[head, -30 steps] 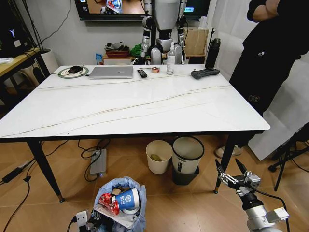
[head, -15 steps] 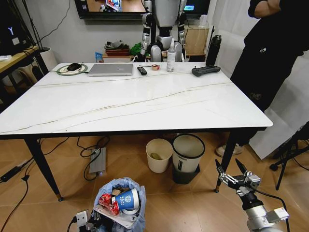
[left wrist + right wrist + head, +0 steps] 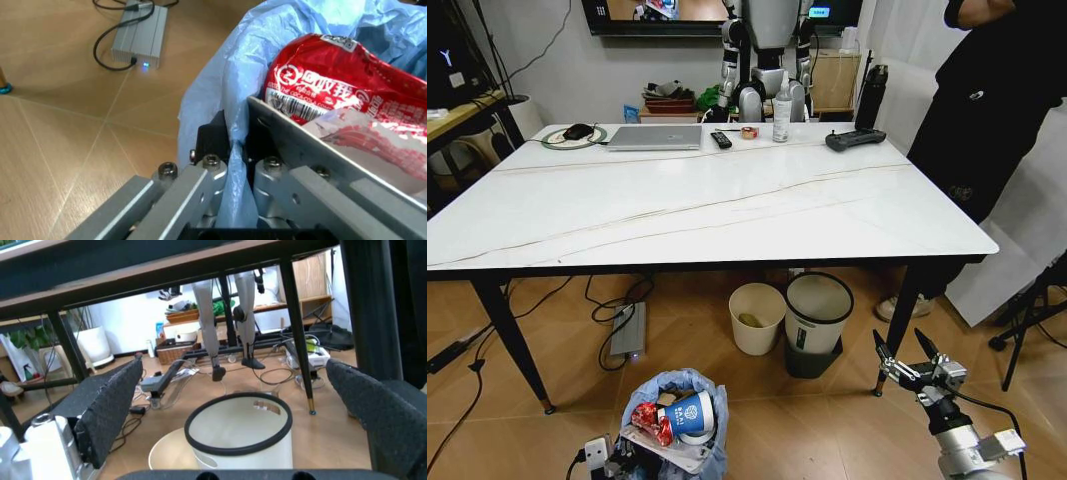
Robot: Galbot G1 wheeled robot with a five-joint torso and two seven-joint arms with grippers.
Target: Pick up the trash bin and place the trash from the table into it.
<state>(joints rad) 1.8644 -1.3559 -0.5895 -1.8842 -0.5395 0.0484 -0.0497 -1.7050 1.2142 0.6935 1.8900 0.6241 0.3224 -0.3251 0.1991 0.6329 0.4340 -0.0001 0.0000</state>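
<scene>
Chinese characters and a barcode stand on the red wrapper (image 3: 333, 85), too distorted to read.

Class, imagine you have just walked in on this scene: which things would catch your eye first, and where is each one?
Low at the robot's front left, the trash bin brims with a red wrapper and a blue paper cup, its blue liner pinched in the left gripper. Ahead spreads the table, white marble-look, with a laptop at its far edge. The right gripper hangs open near the floor, at the right.
</scene>
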